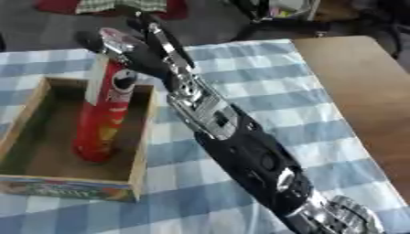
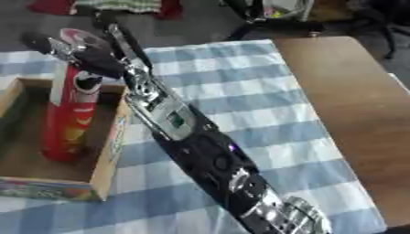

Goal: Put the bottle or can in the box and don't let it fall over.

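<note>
A tall red can [image 1: 104, 121] with a white strip down its side stands upright inside the wooden box [image 1: 142, 137], its base on the box floor near the right wall. My right hand [image 1: 142, 55] is at the top of the can, with dark fingers spread open over its upper end. The right arm runs from the lower right corner up to the can, passing over the cloth just right of the box. The left hand shows in neither view.
The box sits at the left on a blue and white checked cloth [image 1: 264, 68]. Bare brown tabletop [image 1: 360, 91] lies to the right of the cloth. Dark chair legs and red fabric show beyond the far edge.
</note>
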Action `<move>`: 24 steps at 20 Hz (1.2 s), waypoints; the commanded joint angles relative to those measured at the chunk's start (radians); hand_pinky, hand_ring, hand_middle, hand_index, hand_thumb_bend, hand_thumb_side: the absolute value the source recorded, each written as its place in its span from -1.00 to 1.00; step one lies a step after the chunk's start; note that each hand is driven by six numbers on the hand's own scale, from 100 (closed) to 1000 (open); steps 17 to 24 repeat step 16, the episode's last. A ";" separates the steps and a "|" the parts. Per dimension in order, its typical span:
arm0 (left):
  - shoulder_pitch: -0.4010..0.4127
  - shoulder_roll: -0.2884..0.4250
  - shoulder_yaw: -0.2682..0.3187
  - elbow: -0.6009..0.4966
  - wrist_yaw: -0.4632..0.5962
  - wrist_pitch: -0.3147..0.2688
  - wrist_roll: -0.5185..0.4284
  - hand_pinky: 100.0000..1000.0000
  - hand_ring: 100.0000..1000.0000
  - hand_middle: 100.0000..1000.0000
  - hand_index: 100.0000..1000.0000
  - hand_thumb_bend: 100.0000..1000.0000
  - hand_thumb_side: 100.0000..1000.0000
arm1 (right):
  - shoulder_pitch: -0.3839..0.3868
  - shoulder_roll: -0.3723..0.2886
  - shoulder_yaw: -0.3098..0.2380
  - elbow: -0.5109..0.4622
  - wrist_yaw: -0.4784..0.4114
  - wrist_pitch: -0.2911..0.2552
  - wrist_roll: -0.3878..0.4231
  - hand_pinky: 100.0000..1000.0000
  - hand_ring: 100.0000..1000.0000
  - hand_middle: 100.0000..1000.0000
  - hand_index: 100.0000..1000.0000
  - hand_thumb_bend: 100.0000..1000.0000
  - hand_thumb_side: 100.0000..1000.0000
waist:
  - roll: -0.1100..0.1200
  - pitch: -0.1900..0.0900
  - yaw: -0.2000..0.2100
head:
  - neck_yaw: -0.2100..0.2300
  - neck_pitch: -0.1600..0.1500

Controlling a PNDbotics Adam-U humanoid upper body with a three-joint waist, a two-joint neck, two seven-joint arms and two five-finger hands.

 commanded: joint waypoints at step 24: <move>0.011 0.038 0.015 -0.017 -0.009 -0.004 0.000 1.00 0.80 0.72 0.54 -0.45 0.14 | 0.004 -0.183 -0.074 -0.329 -0.123 0.144 -0.048 0.86 1.00 0.86 0.76 1.00 -0.30 | 0.004 -0.047 -0.033 | 0.021 0.021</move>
